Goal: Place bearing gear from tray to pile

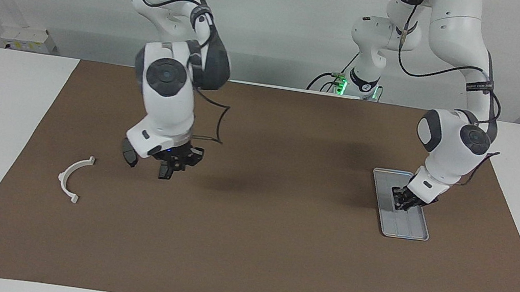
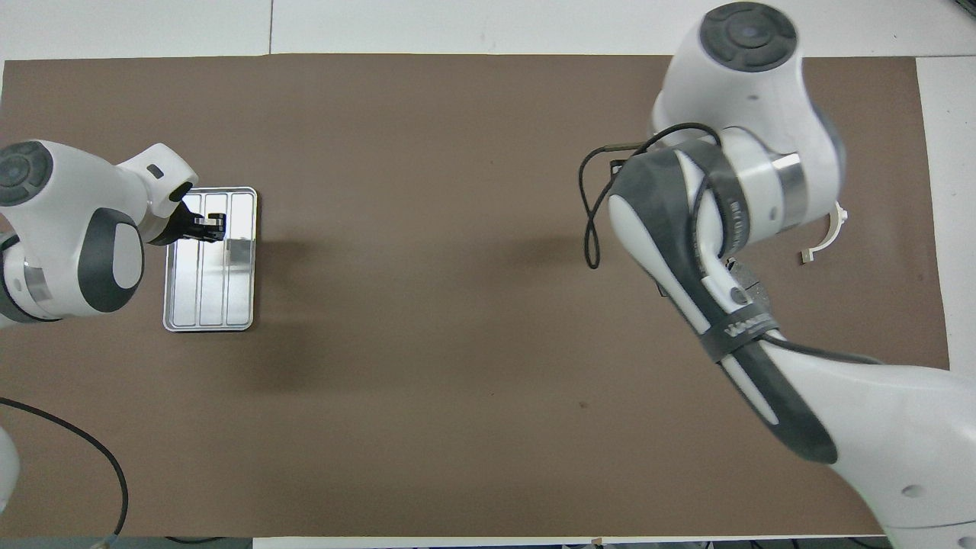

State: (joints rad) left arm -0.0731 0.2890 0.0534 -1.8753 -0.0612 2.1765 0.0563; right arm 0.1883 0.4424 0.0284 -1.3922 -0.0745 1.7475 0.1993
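Note:
The silver tray (image 1: 408, 226) lies on the brown mat toward the left arm's end; it also shows in the overhead view (image 2: 210, 297). My left gripper (image 1: 404, 201) is down inside the tray, in the half farther from the robots, and shows in the overhead view (image 2: 212, 226). No bearing gear shows; the spot under the gripper is hidden. The white semicircular bracket (image 1: 62, 177) lies toward the right arm's end. My right gripper (image 1: 173, 166) hangs high over the mat beside it. A dark grey piece (image 1: 129, 152), perhaps a brake pad, shows by that gripper.
The brown mat (image 1: 255, 248) covers most of the white table. In the overhead view the right arm (image 2: 732, 229) covers its own gripper and part of the bracket (image 2: 829, 238). A cable (image 2: 69, 442) lies near the left arm's base.

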